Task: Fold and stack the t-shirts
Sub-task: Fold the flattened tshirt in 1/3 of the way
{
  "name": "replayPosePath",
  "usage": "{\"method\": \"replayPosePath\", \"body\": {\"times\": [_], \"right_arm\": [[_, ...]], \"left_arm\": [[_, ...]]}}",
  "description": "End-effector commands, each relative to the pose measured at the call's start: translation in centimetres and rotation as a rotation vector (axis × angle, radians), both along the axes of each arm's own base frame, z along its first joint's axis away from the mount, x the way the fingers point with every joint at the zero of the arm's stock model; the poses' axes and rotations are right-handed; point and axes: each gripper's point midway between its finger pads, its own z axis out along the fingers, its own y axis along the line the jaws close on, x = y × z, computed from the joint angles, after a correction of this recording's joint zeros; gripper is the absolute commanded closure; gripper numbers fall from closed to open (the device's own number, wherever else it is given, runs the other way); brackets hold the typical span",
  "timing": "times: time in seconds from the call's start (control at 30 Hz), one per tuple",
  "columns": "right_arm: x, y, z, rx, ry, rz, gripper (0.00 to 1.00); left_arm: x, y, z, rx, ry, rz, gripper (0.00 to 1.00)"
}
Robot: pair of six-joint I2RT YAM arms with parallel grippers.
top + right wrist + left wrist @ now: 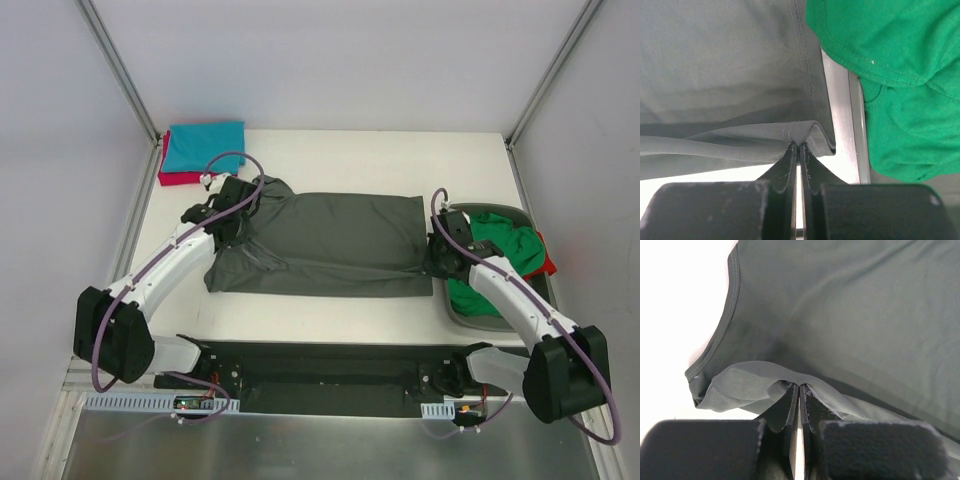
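A dark grey t-shirt (330, 245) lies spread across the middle of the table. At its left end my left gripper (232, 215) is shut, pinching a raised fold of that cloth (790, 377). My right gripper (440, 250) is shut on the shirt's right hem (805, 131), lifted a little beside the tub. A folded teal t-shirt (205, 145) rests on a crimson-pink one (172, 178) at the back left corner. A green t-shirt (500, 255) (890, 75) and a red one (545, 262) lie crumpled in the tub.
The rigid dark grey oval tub (470, 318) (842, 100) stands at the table's right edge, close against the right gripper. Metal frame posts (120, 70) rise at the back corners. A black base rail (320, 375) runs along the near edge.
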Motion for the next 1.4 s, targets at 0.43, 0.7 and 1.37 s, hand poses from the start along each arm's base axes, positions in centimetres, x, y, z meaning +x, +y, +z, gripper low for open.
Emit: {"method": "replayPosePath", "body": {"times": [0.43,0.7,1.37], "right_arm": [[3.5,0.5,-0.4,0.039,-0.011,-0.017,0.98],[4.4,0.0,-0.1,0.025,-0.008,-0.043,0.93],[3.2,2.6,2.8,0.099,-0.039,0.12,0.37]], "left_arm": [[6.8,-4.9,-3.1,0.01,0.048,-0.428,0.95],[7.8,-0.7,-4.1,0.179,0.109,-0.182,0.94],[5.0,-0.3,-1.1,0.102,0.124,-0.072,0.01]]}}
